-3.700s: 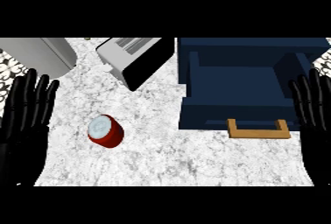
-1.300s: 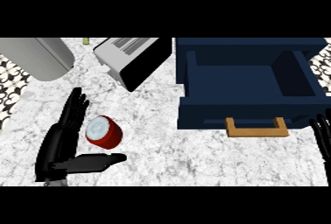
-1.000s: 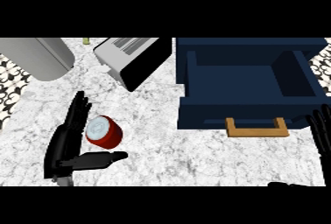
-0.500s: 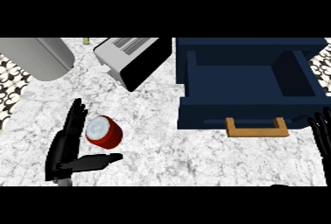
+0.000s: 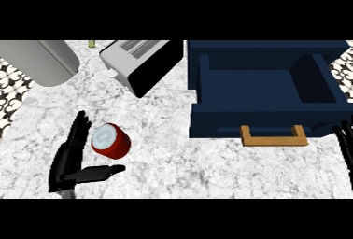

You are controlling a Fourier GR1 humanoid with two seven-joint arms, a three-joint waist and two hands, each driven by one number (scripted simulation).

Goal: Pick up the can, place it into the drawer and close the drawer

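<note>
A red can (image 5: 110, 141) with a pale lid lies on the marble counter (image 5: 172, 154), left of the middle. My left hand (image 5: 67, 158) stands right beside it on its left, fingers straight along the can's side and the thumb stretched out below it, open around the can without curling. The dark blue drawer (image 5: 265, 88) at the upper right is pulled open and holds nothing, its wooden handle (image 5: 273, 137) facing me. Only the fingers of my right hand (image 5: 343, 140) show at the right edge, straight and resting.
A toaster (image 5: 141, 63) stands at the top centre, tilted. A grey rounded appliance (image 5: 38, 60) sits at the upper left. Patterned wall or floor shows past the counter's left and right edges.
My left hand has come in from the left edge to the can and dropped slightly over the last second. The right hand has slid down along the right edge. The can has not moved.
</note>
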